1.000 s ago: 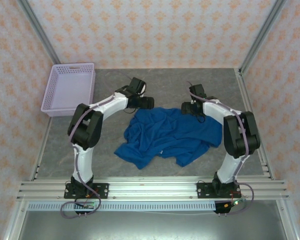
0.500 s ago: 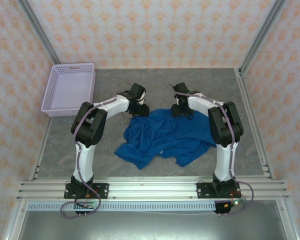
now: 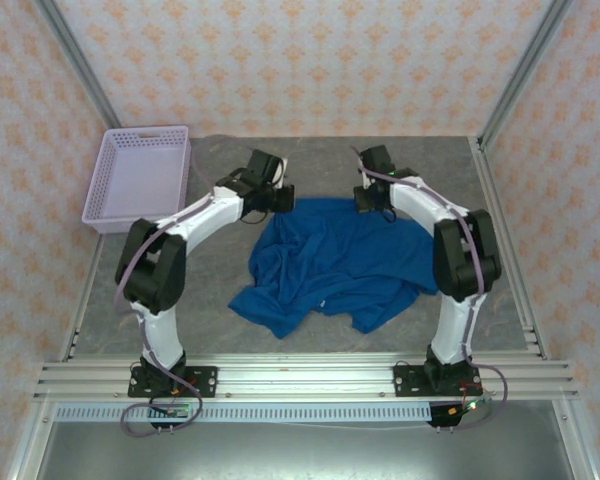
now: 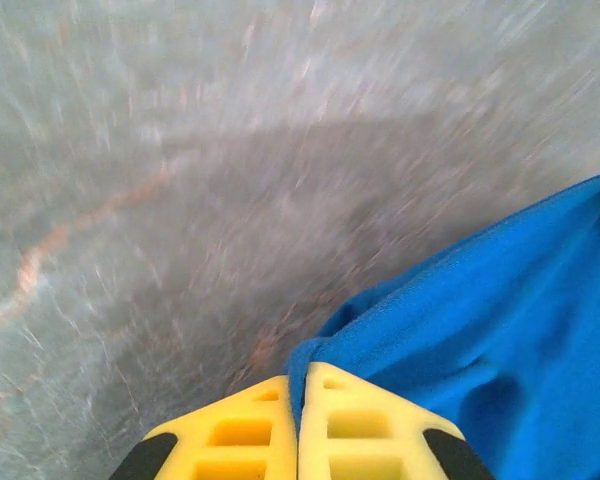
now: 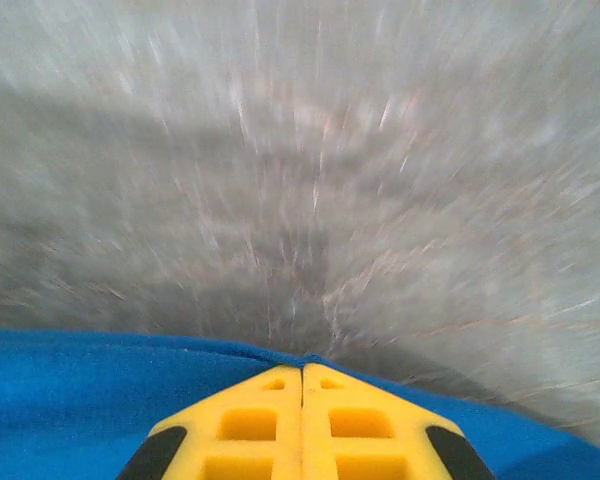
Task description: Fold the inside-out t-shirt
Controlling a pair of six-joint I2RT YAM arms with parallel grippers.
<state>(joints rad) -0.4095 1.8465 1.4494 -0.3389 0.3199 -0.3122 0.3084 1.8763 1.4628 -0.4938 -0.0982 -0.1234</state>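
Top view: t-shirt crumpled on desk; basket far left.
Left end effector: clamped on t-shirt edge.
Right end effector: clamped likewise.

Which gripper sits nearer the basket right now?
The left gripper, shut on the far edge of the t-shirt; the basket lies just to its left. The right gripper holds that edge farther right.

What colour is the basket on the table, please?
Lavender; the basket shows best in the top external view.

L end effector & R end effector gripped t-shirt edge, raised it slightly.
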